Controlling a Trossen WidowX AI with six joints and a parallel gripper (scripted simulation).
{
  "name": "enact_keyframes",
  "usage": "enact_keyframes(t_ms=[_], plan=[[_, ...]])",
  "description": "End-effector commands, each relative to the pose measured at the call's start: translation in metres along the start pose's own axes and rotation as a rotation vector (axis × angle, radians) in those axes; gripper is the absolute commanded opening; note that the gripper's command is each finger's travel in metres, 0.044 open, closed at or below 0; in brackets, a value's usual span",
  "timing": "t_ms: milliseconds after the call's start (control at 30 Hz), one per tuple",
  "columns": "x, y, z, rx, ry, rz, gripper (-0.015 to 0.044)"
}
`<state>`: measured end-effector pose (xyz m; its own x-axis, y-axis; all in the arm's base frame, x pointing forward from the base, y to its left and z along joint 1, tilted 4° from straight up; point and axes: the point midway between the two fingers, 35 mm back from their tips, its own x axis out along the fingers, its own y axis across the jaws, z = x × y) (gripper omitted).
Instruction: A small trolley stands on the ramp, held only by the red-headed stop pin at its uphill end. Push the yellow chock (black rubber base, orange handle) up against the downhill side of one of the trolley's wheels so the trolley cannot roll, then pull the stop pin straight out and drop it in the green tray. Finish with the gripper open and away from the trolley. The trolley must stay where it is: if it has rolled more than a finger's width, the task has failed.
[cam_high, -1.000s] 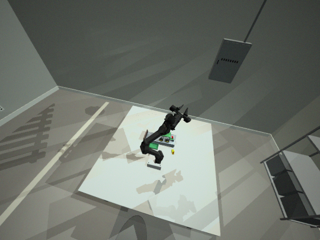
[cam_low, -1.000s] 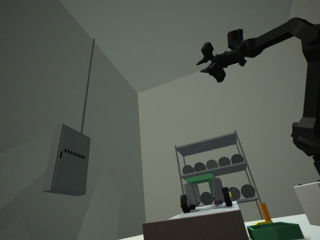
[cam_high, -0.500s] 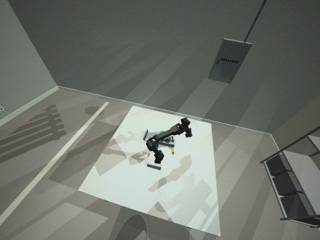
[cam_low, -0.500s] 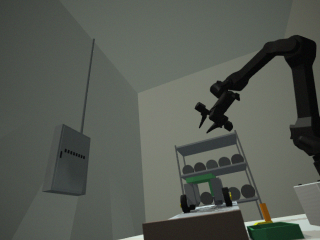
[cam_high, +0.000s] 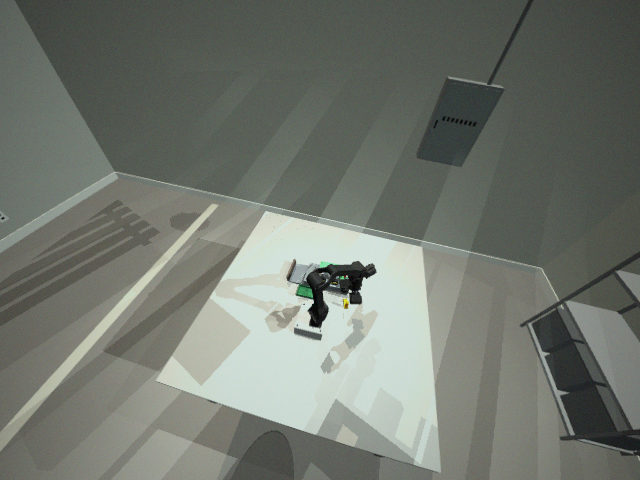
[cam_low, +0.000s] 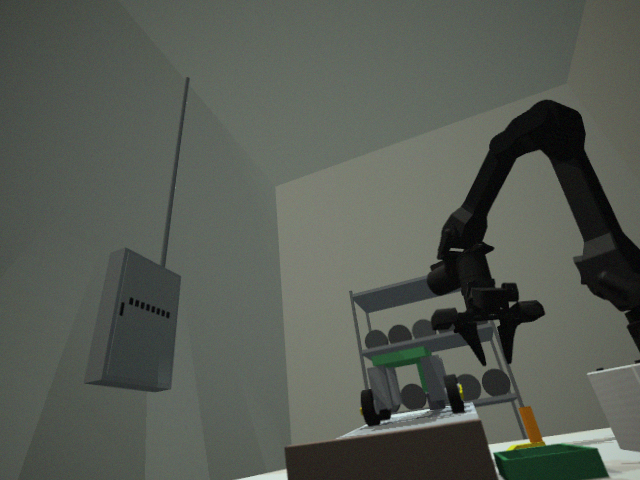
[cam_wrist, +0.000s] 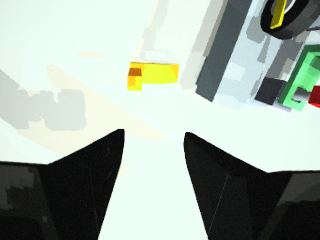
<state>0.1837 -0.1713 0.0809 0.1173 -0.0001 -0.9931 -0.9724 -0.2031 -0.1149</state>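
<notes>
The yellow chock (cam_wrist: 159, 74) (cam_high: 345, 303) (cam_low: 530, 422) with its orange handle stands on the white mat, apart from the ramp. My gripper (cam_wrist: 154, 137) (cam_low: 493, 357) (cam_high: 355, 297) is open and empty. It points down and hangs above the chock, which lies just ahead of the fingertips in the wrist view. The trolley (cam_low: 408, 379) (cam_high: 321, 265), with a green top and black wheels with yellow hubs (cam_wrist: 289, 19), stands on the grey ramp (cam_wrist: 232, 65) (cam_low: 408, 421). The red head of the stop pin (cam_wrist: 316, 96) shows at the right edge of the wrist view. The green tray (cam_low: 547, 460) lies beside the ramp.
The arm's white base box (cam_high: 308, 333) (cam_low: 617, 405) stands on the mat near the tray. A metal shelf rack (cam_low: 361, 302) (cam_high: 568, 356) stands off the mat. A grey box (cam_high: 460, 121) (cam_low: 134, 320) hangs from a rod.
</notes>
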Motion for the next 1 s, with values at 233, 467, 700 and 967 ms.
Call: enact_keyframes(t_ms=[233,467,700,967], plan=[[0.014,0.013,0.015,-0.014,-0.068,0.074,0.019],[0.038,0.013,0.016,-0.014,-0.068,0.074,0.019],[0.055,0.017,0.019,-0.014,-0.068,0.074,0.019],[0.062,0.017,0.019,-0.014,-0.068,0.074,0.019]])
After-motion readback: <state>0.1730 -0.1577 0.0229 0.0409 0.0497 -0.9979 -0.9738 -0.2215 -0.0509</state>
